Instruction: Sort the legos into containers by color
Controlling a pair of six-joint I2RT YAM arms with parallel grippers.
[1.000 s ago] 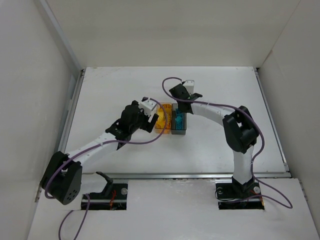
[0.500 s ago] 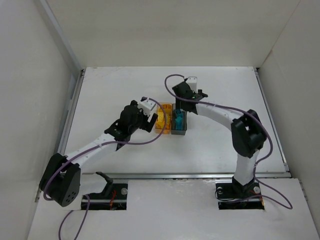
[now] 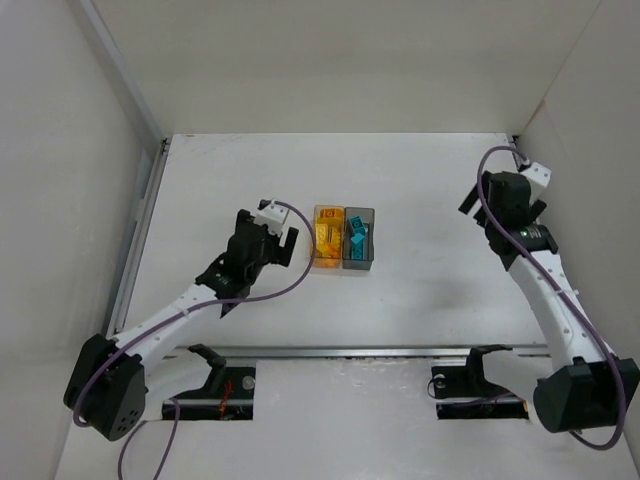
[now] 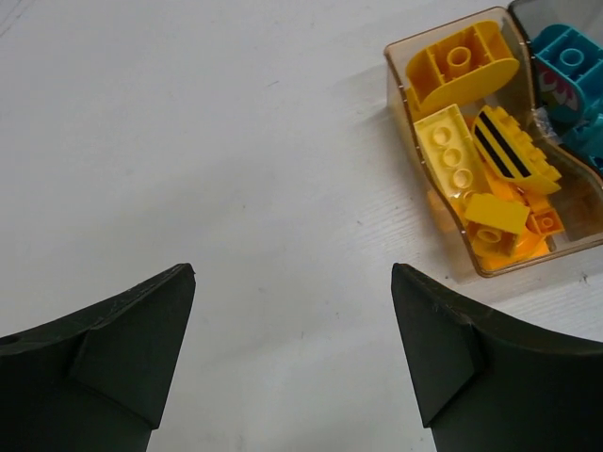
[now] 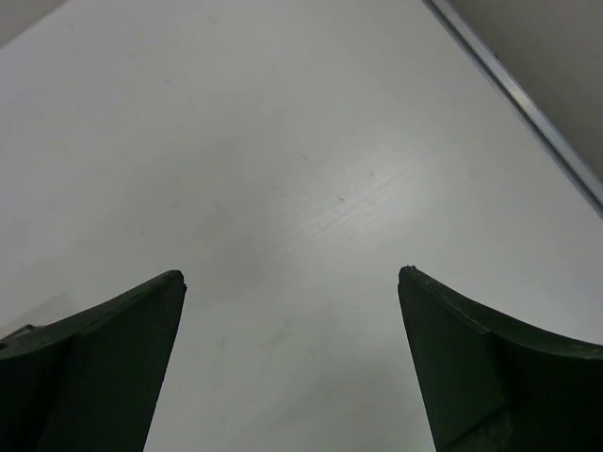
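At centre, amber bin (image 3: 317,240) lengthwise near-to-far

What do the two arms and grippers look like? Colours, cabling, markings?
Both match: the left arm and right arm have white links with black joint housings. A purple cable loops along each. A white camera block sits at each wrist. The left gripper and right gripper are matte black and wedge-shaped. No markings visible.

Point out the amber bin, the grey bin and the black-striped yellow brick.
amber bin (image 3: 328,266): top external view, on its near wall.
grey bin (image 3: 359,266): top external view, on its near wall.
black-striped yellow brick (image 4: 513,151): left wrist view, on its striped top face.
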